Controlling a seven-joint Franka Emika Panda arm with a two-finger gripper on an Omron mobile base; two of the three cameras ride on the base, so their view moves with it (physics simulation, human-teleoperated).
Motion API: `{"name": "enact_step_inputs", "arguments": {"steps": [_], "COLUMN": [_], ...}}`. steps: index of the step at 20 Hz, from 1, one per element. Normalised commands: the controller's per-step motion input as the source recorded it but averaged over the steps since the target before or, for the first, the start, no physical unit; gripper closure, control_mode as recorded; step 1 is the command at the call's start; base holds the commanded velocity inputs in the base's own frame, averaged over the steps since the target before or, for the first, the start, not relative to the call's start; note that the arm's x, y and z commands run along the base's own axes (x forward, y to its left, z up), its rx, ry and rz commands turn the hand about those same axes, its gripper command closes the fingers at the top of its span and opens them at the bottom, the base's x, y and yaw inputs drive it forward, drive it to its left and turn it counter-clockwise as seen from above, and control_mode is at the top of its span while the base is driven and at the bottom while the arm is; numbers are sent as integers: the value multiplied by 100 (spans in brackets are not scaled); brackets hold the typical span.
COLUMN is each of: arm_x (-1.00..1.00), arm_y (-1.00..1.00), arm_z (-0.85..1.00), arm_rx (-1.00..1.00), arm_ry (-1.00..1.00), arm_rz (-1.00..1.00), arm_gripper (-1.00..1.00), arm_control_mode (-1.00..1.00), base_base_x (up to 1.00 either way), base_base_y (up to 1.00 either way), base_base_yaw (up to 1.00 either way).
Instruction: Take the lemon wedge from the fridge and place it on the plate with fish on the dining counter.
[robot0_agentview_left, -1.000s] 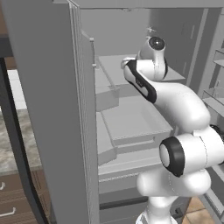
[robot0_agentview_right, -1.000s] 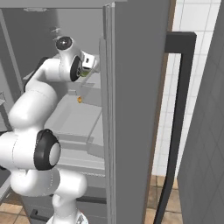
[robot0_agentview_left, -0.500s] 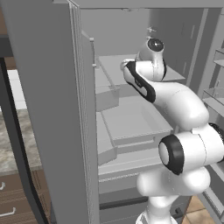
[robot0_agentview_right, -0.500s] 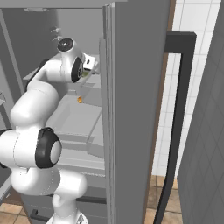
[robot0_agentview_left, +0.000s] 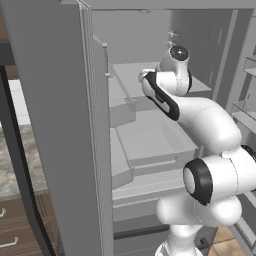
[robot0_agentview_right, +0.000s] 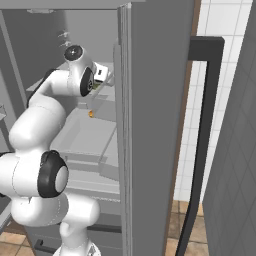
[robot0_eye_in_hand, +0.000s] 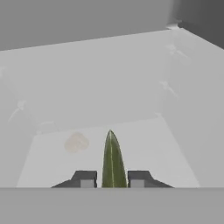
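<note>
No readable text, label or number anywhere.

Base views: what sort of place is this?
A kitchen, apparently: the arm reaches into an open fridge with grey shelves, beside a white tiled wall and wooden drawers.

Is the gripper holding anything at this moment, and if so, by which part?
The gripper has the lemon wedge between its fingertips, closed at the wedge's lower sides, pointed tip sticking out beyond them; whether it is lifted cannot be told.
</note>
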Motion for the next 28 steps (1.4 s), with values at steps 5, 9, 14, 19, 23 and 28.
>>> {"name": "enact_step_inputs", "arguments": {"steps": [5,9,14,19,23,28], "arm_x": [-9,-84,-100,-100,-100,-100], "arm_y": [0,0,0,0,1,4], "arm_z": [1,41,63,54,7,-10], "arm_rx": [0,0,0,5,6,11], "arm_ry": [-4,-22,-27,-13,-1,0], "arm_rz": [0,0,0,0,0,6], "arm_gripper": [100,100,100,100,100,100], "arm_control_mode": [-100,-100,-100,-100,-100,-100], "base_base_x": [0,0,0,0,0,0], "base_base_y": [0,0,0,0,0,0], "base_base_yaw": [0,0,0,0,0,0]}}
